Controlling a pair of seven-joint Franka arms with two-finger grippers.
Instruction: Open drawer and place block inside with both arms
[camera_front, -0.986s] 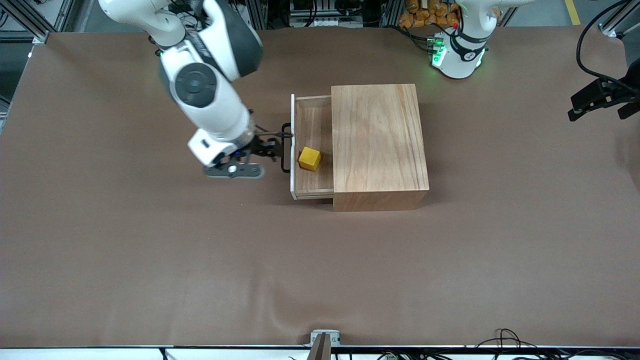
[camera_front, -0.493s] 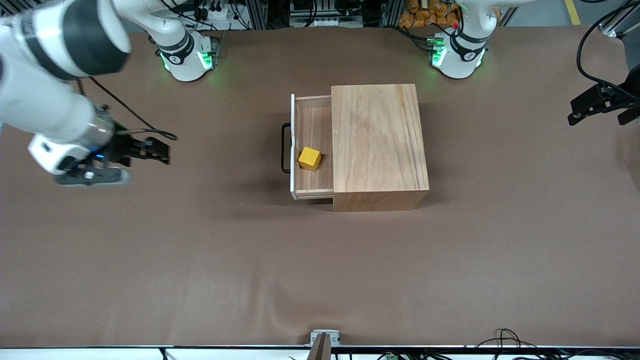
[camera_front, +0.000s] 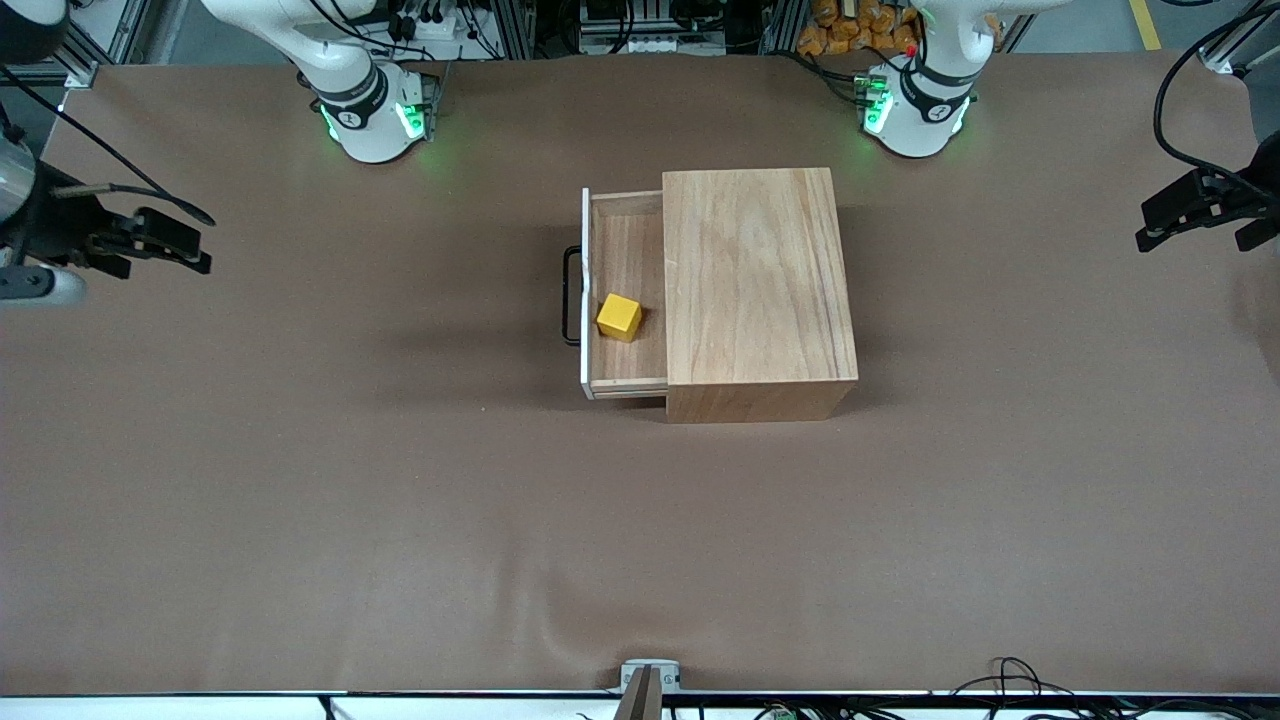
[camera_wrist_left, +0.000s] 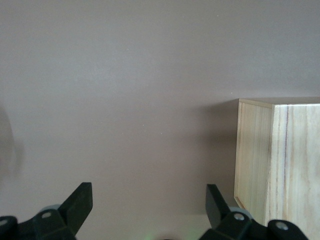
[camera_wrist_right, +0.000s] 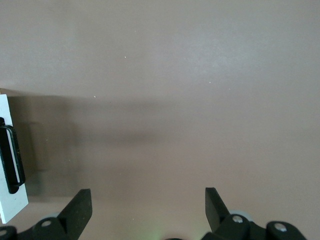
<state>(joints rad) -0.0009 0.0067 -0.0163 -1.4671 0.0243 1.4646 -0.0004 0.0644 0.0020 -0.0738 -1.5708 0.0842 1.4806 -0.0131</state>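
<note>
Front view: block (camera_front: 619, 317) sits in the pulled-out drawer (camera_front: 625, 372) (handle free). Right gripper (camera_front: 172, 244) and left gripper (camera_front: 1178, 209) hang at their table ends, fingers spread, holding nothing.

No readable text, labels, brand names, numbers or signs appear in any view. The wooden box (camera_front: 758, 290), the yellow block (camera_front: 619, 317), the brown table (camera_front: 400, 480) and both robot arms carry no legible markings.
</note>
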